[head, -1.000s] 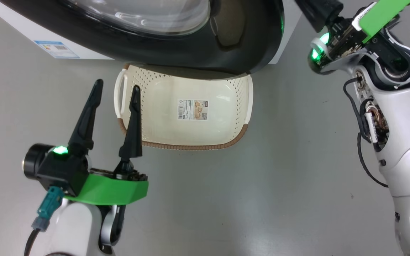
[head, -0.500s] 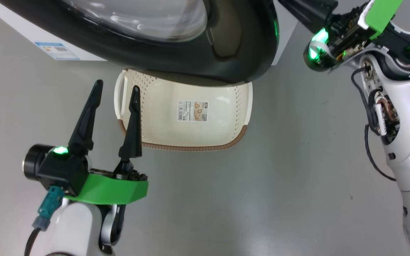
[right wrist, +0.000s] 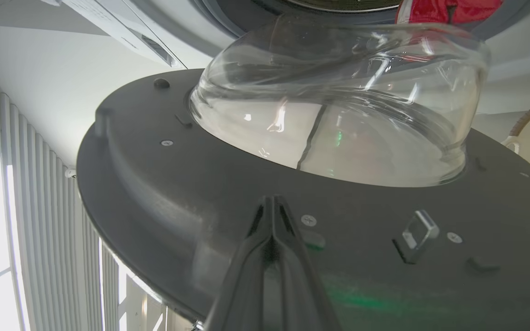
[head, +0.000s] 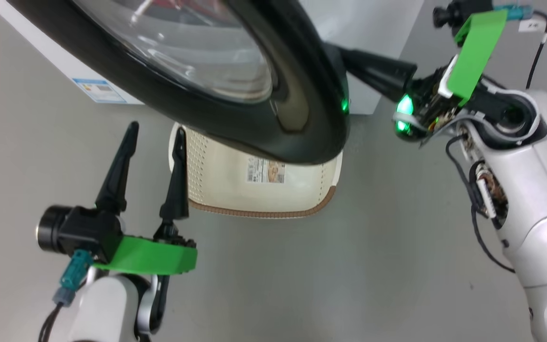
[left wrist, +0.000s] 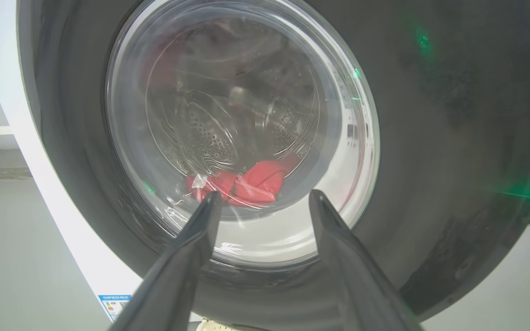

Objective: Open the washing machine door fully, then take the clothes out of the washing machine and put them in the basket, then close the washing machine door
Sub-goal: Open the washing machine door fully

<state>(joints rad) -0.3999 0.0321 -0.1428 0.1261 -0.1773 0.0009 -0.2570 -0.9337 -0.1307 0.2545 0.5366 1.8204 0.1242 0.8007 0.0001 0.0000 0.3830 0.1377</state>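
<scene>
We swing the washing machine door [head: 302, 118] wider than before, our right gripper [right wrist: 272, 202] pressed together against its inner face, left gripper [head: 155, 128] spread; clothes [left wrist: 251, 184] come next.

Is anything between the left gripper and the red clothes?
Yes. The washing machine door, only partly open, stands between them: the left gripper sees the clothes through its glass window. The shut right gripper is at the door's inner side.

Black-rimmed washing machine door [head: 197, 61] partly open above cream basket [head: 264, 213], red clothes [left wrist: 251, 184] inside white washing machine [head: 373, 28]
</scene>
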